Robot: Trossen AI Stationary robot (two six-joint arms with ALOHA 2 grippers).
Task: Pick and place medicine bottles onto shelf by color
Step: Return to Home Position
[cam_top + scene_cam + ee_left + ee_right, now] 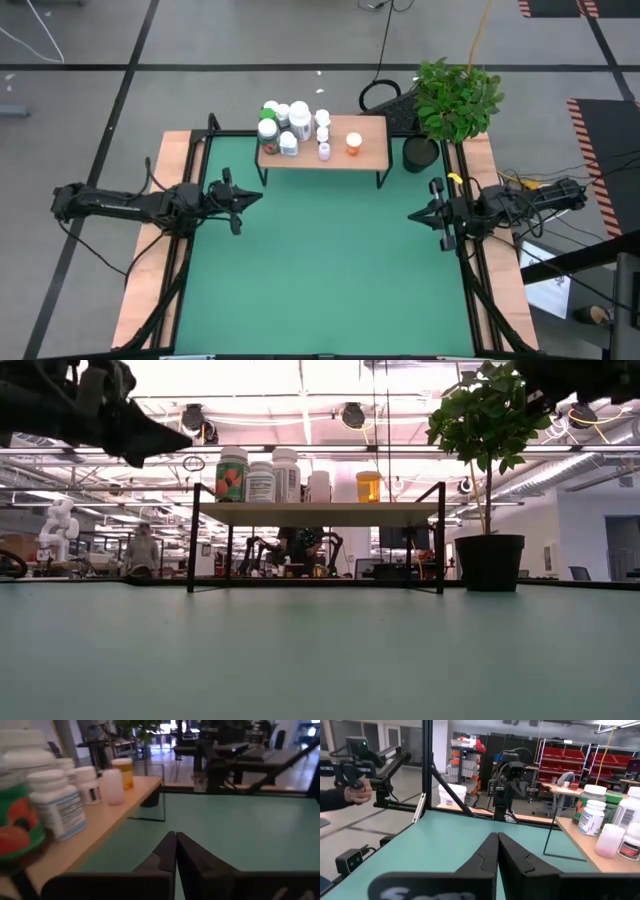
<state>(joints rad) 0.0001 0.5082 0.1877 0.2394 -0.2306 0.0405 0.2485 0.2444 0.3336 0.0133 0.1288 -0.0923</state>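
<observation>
The shelf (pixel 366 155), a low wood-topped table on black legs, stands at the far middle of the green mat. Several medicine bottles stand on it: a white and green cluster (pixel 282 126) at its left end, small white ones (pixel 323 135) in the middle, an orange one (pixel 353 144) to the right. My left gripper (pixel 258 196) hangs shut at the mat's left edge, pointing right, touching nothing. My right gripper (pixel 412 215) hangs shut at the mat's right edge, pointing left, touching nothing. The left wrist view shows the bottles (pixel 55 802) on the shelf close by.
A potted plant (pixel 452 100) in a black pot stands just right of the shelf. Wooden side boards (pixel 150 280) flank the mat. In the right wrist view a person's hand (pixel 355 795) holds a device beyond the table's left side.
</observation>
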